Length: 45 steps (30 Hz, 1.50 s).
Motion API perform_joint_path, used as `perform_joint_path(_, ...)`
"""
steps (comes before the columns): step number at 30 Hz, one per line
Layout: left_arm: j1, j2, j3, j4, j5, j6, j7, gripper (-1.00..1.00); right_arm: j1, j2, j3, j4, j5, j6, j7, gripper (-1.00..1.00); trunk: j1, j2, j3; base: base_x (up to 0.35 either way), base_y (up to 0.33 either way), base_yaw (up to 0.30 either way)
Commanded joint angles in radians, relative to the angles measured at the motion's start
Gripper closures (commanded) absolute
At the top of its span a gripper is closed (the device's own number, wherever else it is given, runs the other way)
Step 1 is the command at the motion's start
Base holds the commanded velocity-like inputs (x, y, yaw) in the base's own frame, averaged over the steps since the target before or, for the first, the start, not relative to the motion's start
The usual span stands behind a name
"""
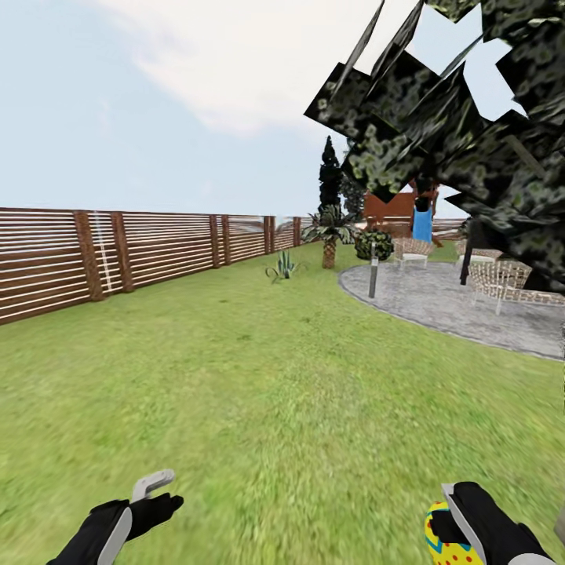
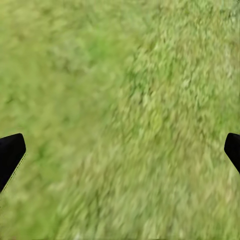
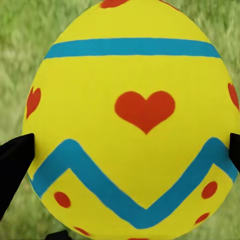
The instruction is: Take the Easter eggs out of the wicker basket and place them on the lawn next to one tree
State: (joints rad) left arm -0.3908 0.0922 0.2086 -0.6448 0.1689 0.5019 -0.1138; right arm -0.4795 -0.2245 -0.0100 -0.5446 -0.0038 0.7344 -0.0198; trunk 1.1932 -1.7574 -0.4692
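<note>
Now my right tool [image 1: 453, 524] clamps an Easter egg [image 3: 135, 120] over the lawn [image 1: 259, 392]; my left tool [image 1: 157, 493] hangs open, empty.

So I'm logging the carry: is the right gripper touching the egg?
Touching. In the right wrist view both black fingertips press against the Easter egg's sides; the head view shows the right gripper closed around it.
</note>
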Motion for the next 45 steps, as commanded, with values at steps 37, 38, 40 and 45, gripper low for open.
perform_joint_path(37, 0.0, 0.0, 0.0, -0.001, 0.003, 0.001, 0.002, -1.0, -0.001, 0.002, 0.001, -0.001, -0.001, 0.005, -0.002, 1.0, 0.0, -0.001, -0.001, 0.126, 0.297, -0.033)
perform_joint_path(38, 0.0, 0.0, 0.0, -0.001, 0.003, 0.001, 0.002, -1.0, -0.001, 0.002, 0.001, -0.001, -0.001, 0.005, -0.002, 1.0, 0.0, -0.001, -0.001, 0.275, 0.233, 0.0)
perform_joint_path(40, 0.005, 0.005, 0.0, -0.007, 0.008, 0.004, -0.002, -1.0, 0.005, -0.004, 0.005, -0.007, 0.002, 0.009, -0.001, 1.0, 0.0, -0.001, -0.001, 0.14, 0.112, 0.0)
perform_joint_path(45, 0.034, 0.0, 0.002, -0.013, 0.003, -0.02, 0.002, -1.0, 0.033, -0.032, -0.004, -0.035, 0.013, -0.008, -0.008, 1.0, 0.0, -0.001, -0.001, 0.0, 0.0, 0.0)
